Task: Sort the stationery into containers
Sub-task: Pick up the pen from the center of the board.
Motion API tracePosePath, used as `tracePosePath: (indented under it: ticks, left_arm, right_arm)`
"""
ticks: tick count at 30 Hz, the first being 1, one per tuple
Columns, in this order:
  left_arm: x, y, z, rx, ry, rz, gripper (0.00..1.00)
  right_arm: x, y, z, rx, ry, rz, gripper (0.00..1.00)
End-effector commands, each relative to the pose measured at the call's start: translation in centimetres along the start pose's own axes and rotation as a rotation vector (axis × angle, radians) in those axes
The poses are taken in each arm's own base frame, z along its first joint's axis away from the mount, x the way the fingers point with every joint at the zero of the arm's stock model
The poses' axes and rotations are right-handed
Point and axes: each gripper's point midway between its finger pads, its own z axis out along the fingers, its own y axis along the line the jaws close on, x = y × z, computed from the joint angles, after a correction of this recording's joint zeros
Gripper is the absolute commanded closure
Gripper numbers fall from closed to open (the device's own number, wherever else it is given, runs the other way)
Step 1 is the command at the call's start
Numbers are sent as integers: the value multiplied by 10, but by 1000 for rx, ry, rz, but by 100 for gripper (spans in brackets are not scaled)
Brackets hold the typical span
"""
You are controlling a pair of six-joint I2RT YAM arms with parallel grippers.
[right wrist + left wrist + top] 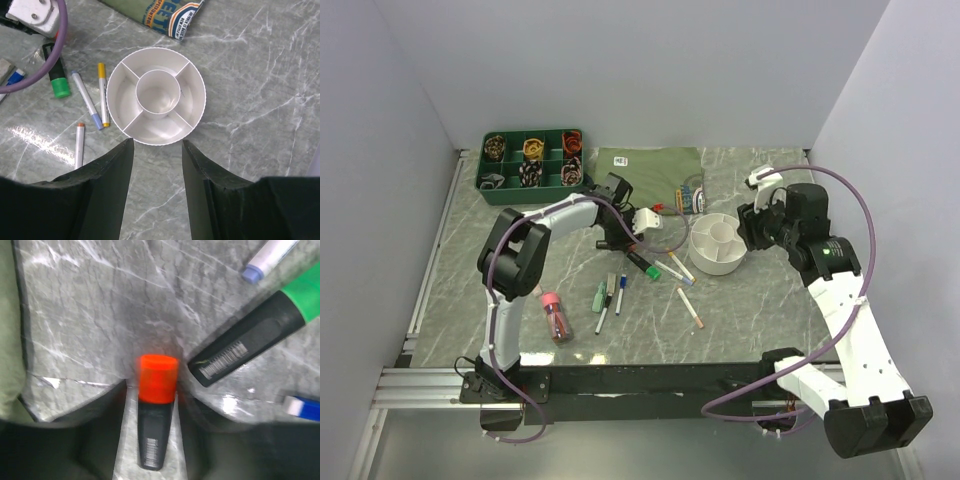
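A black highlighter with an orange cap [156, 405] lies on the marble table between the jaws of my left gripper [623, 240], which is open, with thin gaps of table on both sides of the highlighter. A green-capped black highlighter [255, 335] lies just to its right. The white round organiser [718, 262] is empty; its rim [199, 95] sits just ahead of my open, empty right gripper [157, 150], which hovers above the table. Loose pens lie left of the organiser: a yellow-capped one [102, 95], a blue-capped one [86, 100] and an orange-tipped one [79, 145]. A pink-capped tube [555, 315] lies at the front left.
A green compartment tray [532, 160] stands at the back left. The olive cloth [650, 165] lies at the back centre with a print on its corner. Several more pens [610, 293] lie in the middle. White walls close in on both sides.
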Motion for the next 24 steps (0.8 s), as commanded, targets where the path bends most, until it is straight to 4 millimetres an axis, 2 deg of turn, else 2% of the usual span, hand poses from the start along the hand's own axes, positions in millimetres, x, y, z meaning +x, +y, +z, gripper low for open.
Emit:
tracePosePath:
  ticks: [1, 3, 5, 8, 11, 12, 13, 14, 15, 16, 17, 18, 19, 20, 22, 23, 24]
  left_arm:
    - [1, -1, 9, 29, 26, 40, 64]
    - [4, -7, 7, 55, 42, 21, 76]
    - [4, -9, 1, 52, 40, 3, 79]
    - [-21, 3, -29, -13, -17, 5, 86]
    - [-78, 30, -81, -126, -156, 16, 97]
    - [-94, 37, -92, -151, -205, 12, 99]
    - [-124, 49, -108, -188, -308, 31, 99]
    - [-142, 49, -120, -187, -380, -1, 99]
    - [-156, 51, -125, -186, -442, -6, 99]
    - [-180, 51, -134, -173, -552, 20, 99]
    - [-194, 49, -141, -153, -621, -38, 99]
    - [-205, 48, -145, -139, -680, -51, 99]
    - [-207, 34, -138, -66, -732, -68, 99]
    - [-231, 41, -156, -96, -867, -45, 99]
    - [-235, 32, -150, -58, -968, -64, 99]
    - [-251, 34, -159, -41, -1073, -106, 99]
    - [-256, 34, -158, -28, -1109, -122, 99]
  right_arm:
    - [-3, -2, -7, 11, -33, 3, 49]
    - [-2, -2, -6, 12, -31, 1, 50]
    - [-2, -3, -5, 16, -34, 7, 50]
    - [-4, -4, -4, 15, -42, 25, 51]
    - [-3, -5, -3, 22, -49, 37, 52]
    - [-3, -6, -4, 31, -53, 45, 53]
    - [-2, -8, -2, 36, -59, 54, 53]
    - [2, -8, 0, 36, -53, 68, 53]
    - [4, -8, 1, 29, -54, 90, 54]
    - [4, -7, 2, 27, -55, 100, 54]
    - [7, -7, 3, 27, -50, 111, 54]
    - [7, -9, 3, 29, -49, 127, 54]
    - [8, -10, 3, 32, -52, 132, 54]
    - [8, -11, 2, 36, -53, 137, 55]
    - [8, -15, 3, 50, -54, 155, 55]
    - [8, -17, 2, 54, -54, 167, 55]
    - [9, -18, 1, 60, -56, 174, 55]
